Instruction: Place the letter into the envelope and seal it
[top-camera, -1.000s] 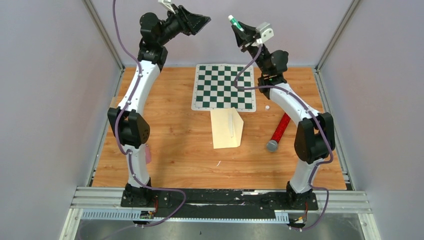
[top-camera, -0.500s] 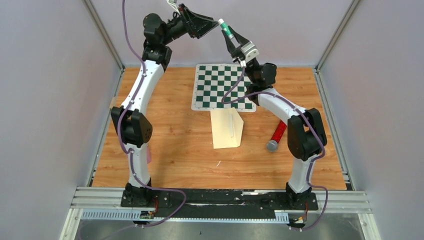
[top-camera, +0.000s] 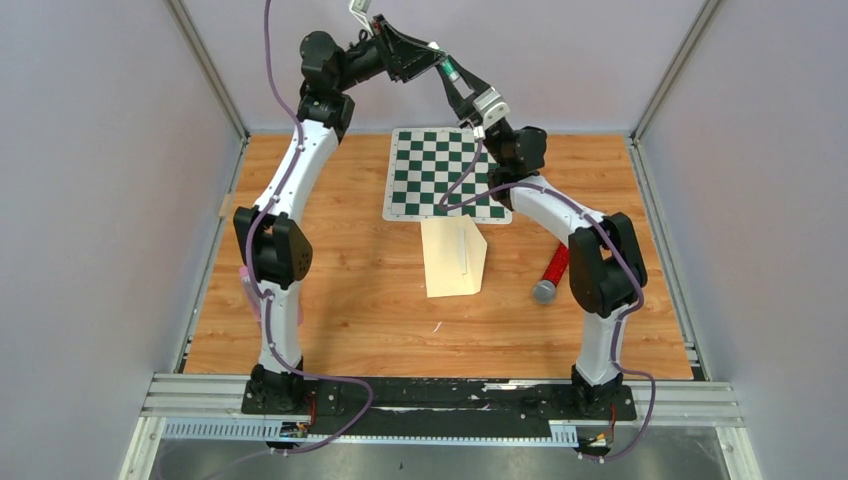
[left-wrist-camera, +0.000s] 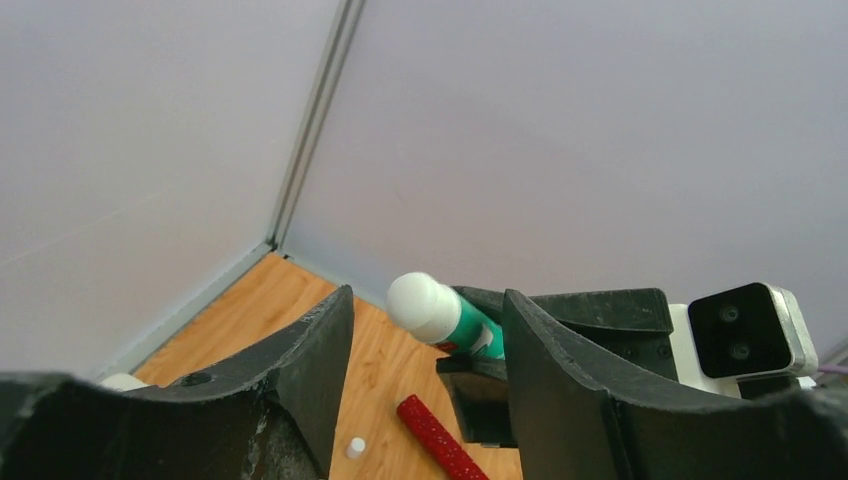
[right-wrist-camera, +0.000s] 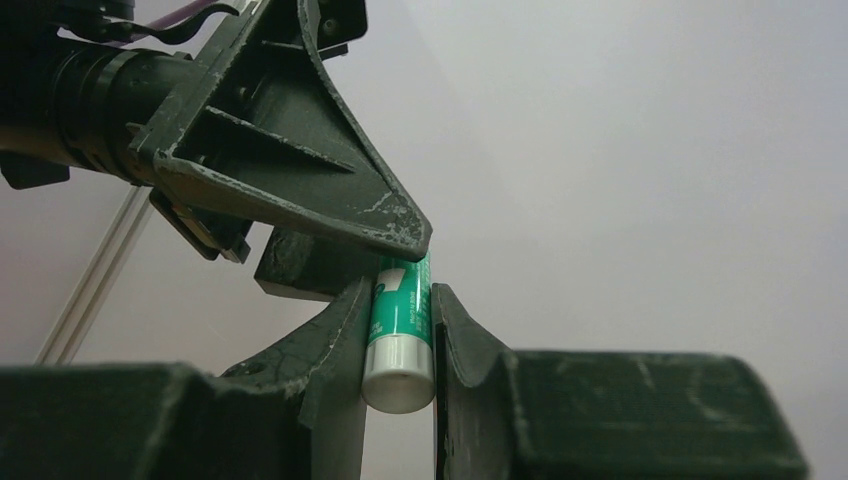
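Note:
The cream envelope (top-camera: 452, 257) lies flat on the wooden table just in front of the chessboard, with a thin white strip on its right half. The bordered letter does not show as a separate sheet. Both arms are raised high at the back. My right gripper (top-camera: 458, 82) (right-wrist-camera: 400, 300) is shut on a green glue stick (right-wrist-camera: 399, 335) (top-camera: 449, 70). My left gripper (top-camera: 432, 62) (left-wrist-camera: 428, 310) is open, and the stick's white capped end (left-wrist-camera: 424, 304) sits between its fingers without clear contact.
A green-and-white chessboard (top-camera: 447, 173) lies behind the envelope. A red glittery cylinder (top-camera: 553, 266) (left-wrist-camera: 440, 440) lies on the table to the right of the envelope. A small white cap (top-camera: 535, 214) (left-wrist-camera: 354, 448) lies near the board's right corner. Grey walls enclose the table.
The two raised grippers have come together: the left moved right, the right moved left with the glue stick. The stick's white end now sits between the left fingers.

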